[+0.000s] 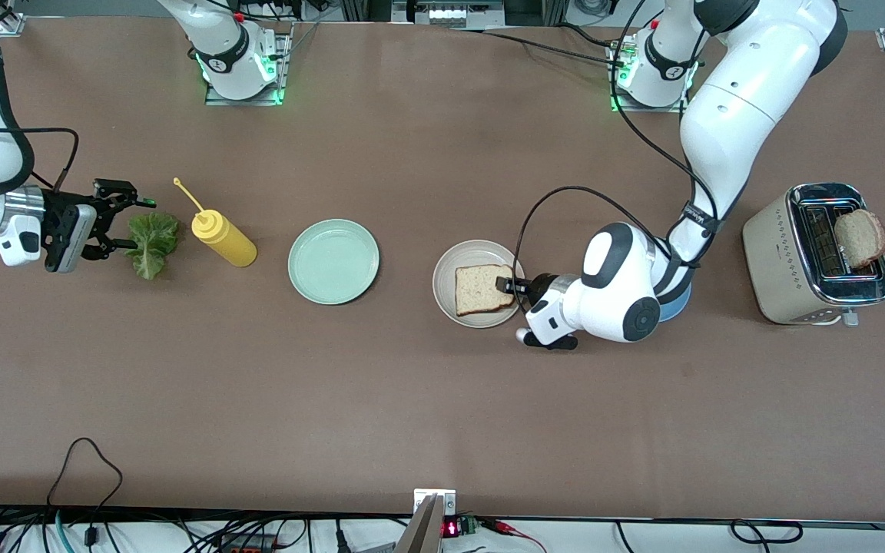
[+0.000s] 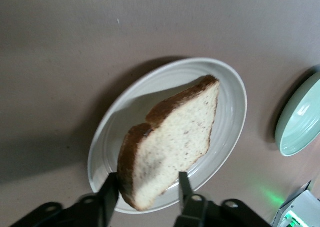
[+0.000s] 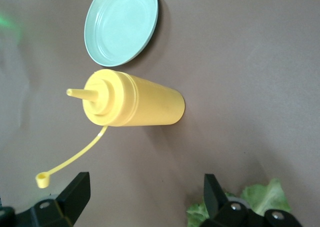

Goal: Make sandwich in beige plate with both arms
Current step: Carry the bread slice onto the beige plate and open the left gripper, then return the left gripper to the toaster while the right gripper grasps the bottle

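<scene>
1 slice of bread (image 1: 482, 289) lies in the beige plate (image 1: 450, 270), and the left gripper (image 2: 148, 193) has its jaws opening at the slice's crust edge, releasing it where it likely serves as the sandwich base. The right gripper (image 1: 112, 219) hovers over the lettuce leaf (image 1: 152, 243) at the right arm's end of the table, jaws spread wide, probably to pick the leaf next. Beside the lettuce stands a yellow squeeze bottle (image 1: 220, 236), then a mint-green plate (image 1: 333, 261). A 2nd slice (image 1: 860, 236) sits in the toaster (image 1: 777, 253), ready as the top.
</scene>
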Controlling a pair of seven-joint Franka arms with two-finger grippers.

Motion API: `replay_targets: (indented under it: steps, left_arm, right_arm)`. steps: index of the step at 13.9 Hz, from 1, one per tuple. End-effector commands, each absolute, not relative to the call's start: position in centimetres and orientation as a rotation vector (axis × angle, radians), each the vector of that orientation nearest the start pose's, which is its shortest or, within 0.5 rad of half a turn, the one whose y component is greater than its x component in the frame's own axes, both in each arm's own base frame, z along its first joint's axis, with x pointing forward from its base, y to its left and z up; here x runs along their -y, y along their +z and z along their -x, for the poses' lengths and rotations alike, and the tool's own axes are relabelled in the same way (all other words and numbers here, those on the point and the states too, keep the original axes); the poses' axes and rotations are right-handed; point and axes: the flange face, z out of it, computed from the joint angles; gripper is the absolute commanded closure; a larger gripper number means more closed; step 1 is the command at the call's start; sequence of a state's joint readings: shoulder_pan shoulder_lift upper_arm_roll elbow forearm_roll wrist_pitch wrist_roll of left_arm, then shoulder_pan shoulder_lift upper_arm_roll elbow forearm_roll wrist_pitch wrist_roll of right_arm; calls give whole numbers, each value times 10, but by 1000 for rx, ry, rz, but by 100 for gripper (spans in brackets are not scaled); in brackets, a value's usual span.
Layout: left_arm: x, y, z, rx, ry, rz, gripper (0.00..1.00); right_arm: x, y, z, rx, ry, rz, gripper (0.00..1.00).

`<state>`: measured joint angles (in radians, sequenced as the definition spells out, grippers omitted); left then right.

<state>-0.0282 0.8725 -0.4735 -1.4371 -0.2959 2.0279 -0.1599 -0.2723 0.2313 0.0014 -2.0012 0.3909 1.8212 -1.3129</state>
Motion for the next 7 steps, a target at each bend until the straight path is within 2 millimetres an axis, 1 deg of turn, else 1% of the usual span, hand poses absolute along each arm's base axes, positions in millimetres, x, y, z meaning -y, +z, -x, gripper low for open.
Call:
replay_targets:
  steps: [1, 3, 4, 5, 7]
  left_arm:
    - [273, 242, -650, 148, -461, -2636, 0]
    - [258, 272, -654, 181, -420, -2693, 0]
    - [253, 289, -654, 184, -414, -2708, 0]
    - [243, 308, -656, 184, -396, -2734, 0]
    - [219, 343, -660, 204, -341, -2808, 0]
  right_arm:
    - [120, 319, -541, 1088, 17, 2358, 0]
    - [122, 318, -540, 1110, 13, 2344, 0]
    - [127, 317, -539, 1161, -9, 2312, 0]
    - [137, 315, -536, 1226, -46, 2276, 0]
    - [148, 303, -532, 1311, -92, 2202, 0]
